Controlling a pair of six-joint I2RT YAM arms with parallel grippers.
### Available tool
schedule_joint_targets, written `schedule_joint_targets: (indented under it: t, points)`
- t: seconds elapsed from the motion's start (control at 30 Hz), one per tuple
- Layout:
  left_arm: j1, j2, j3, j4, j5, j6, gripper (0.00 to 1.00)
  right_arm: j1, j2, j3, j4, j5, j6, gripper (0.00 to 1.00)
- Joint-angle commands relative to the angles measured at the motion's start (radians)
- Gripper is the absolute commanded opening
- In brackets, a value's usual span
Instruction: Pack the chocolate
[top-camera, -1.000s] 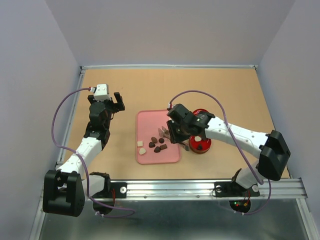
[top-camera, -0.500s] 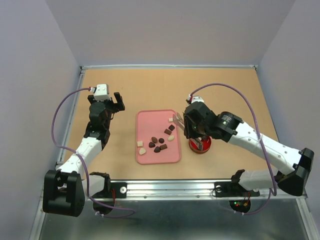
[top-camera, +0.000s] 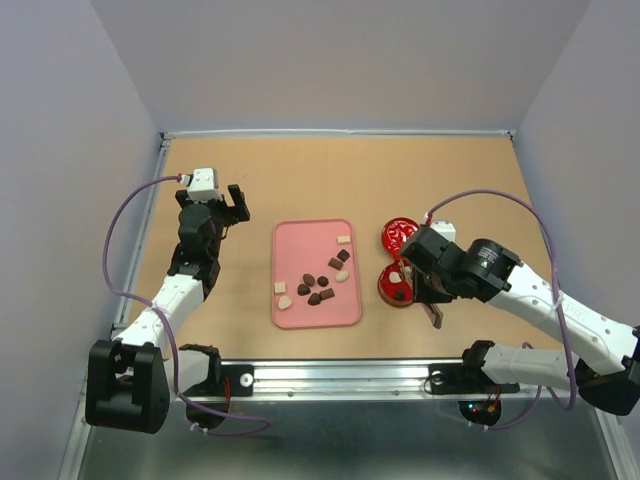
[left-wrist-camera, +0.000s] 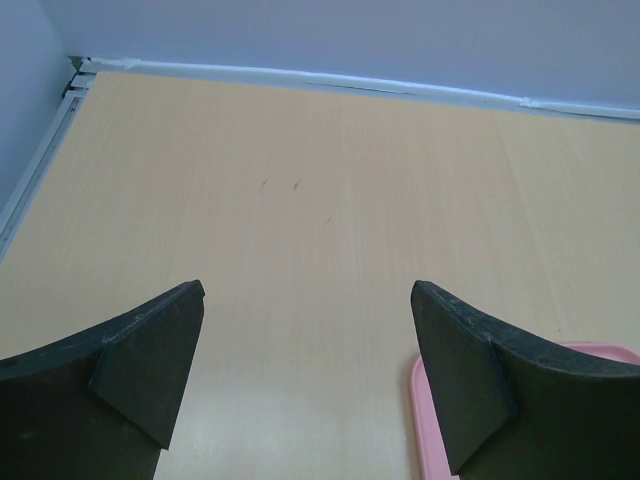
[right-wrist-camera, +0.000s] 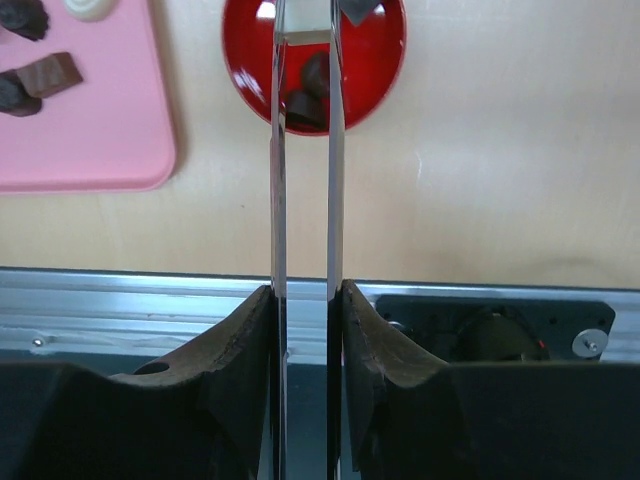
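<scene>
we are seeing the right end effector (right-wrist-camera: 302, 12) drawn narrow, its two thin blades running close and parallel. a pale block is showing between them at the top edge of the wrist view, and we cannot tell whether it is a cream piece being pinched or one lying in the red tin (right-wrist-camera: 248, 40) beyond. we are judging that the narrow set suits such small pieces, and that the blades are lining up with the tin because the chocolate (right-wrist-camera: 308, 108) is going there. a few dark pieces are lying in it, while most are waiting on the pink tray (top-camera: 300, 240) to its left. the lid (top-camera: 400, 235) is lying just beyond the tin, leaving the mouth free. the left end effector (left-wrist-camera: 308, 290) is standing wide over bare surface (left-wrist-camera: 300, 180), well apart, which we are reading as keeping clear. compared with half a second ago, the right wrist is sitting nearer and further right, no longer covering the lid. the left arm is showing no change.
</scene>
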Motion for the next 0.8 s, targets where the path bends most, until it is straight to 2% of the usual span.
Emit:
schedule_joint_targets:
  t: [0.0,0.3,0.6,0.77]
  points:
    - [0.006,-0.017,0.01,0.037,0.007,-0.001,0.96,0.009,-0.019,-0.021,-0.073,0.037,0.069,0.24]
    - [0.006,-0.014,0.01,0.039,0.011,-0.004,0.96,0.009,-0.012,-0.041,-0.07,0.04,0.069,0.25]
    - [0.007,-0.017,0.01,0.039,0.011,-0.003,0.96,0.009,-0.01,-0.05,-0.052,0.043,0.055,0.43]
    - [0.006,-0.016,0.01,0.037,0.011,-0.004,0.96,0.009,-0.006,-0.058,-0.033,0.035,0.049,0.46]
